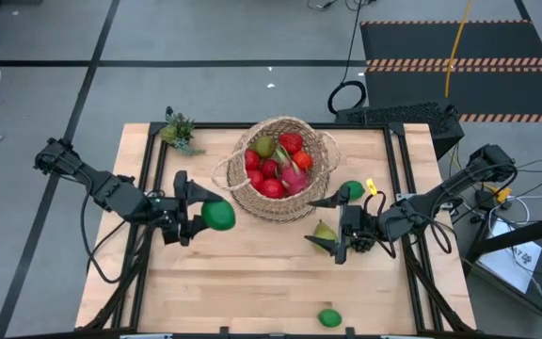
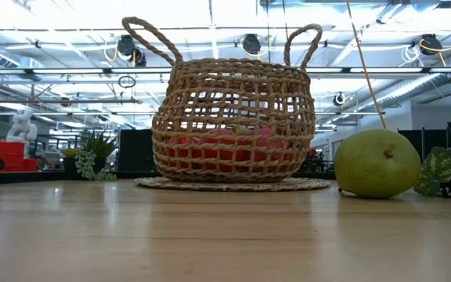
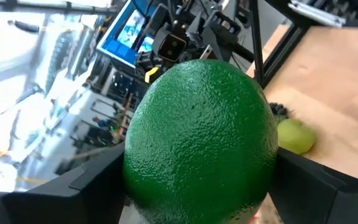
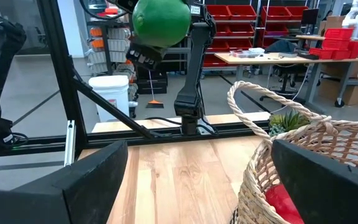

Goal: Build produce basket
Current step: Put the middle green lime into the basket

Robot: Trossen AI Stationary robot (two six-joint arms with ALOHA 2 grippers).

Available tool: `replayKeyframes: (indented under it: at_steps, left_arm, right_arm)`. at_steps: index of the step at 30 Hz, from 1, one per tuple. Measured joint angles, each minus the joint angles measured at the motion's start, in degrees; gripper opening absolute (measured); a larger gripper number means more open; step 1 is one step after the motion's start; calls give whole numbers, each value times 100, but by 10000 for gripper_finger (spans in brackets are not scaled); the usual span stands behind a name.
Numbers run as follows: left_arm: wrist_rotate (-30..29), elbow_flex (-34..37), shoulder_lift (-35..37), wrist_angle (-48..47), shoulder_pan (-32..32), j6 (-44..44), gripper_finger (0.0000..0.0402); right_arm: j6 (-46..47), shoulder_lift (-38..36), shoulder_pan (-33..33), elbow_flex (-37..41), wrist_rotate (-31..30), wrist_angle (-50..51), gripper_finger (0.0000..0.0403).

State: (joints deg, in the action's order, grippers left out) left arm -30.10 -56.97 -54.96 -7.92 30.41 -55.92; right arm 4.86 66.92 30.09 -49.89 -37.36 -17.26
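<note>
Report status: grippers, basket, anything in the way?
Left gripper shut on green lime, raised beside basket. Right gripper open by pear. Nothing blocking basket.

The basket (image 1: 276, 169) stands on the table (image 1: 252, 273) toward its far edge, near the middle, with fruit (image 1: 273, 168) piled inside it. A small plant (image 1: 179, 130) sits at the far left corner. The left gripper (image 1: 199, 209) holds a lime (image 1: 218, 215) above the table, just left of the basket. The right gripper (image 1: 326, 223) lies right of the basket with its fingers spread, a pear (image 1: 324, 231) below them and another lime (image 1: 352, 191) just behind. A third lime (image 1: 329, 318) lies alone near the front edge.
</note>
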Motion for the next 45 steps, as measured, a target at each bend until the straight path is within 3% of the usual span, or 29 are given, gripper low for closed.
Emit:
replayKeyframes:
  at_steps: [13,28,45]
  left_arm:
    - [1,0,0,0,0,2353,324]
    - [2,1,0,2,-1,4145,324]
    - [2,2,0,20,0,4104,324]
  right_arm:
    - [-22,0,1,0,0,-2,391]
    - [-153,0,2,0,-2,-2,386]
    - [-363,2,2,0,2,-2,220]
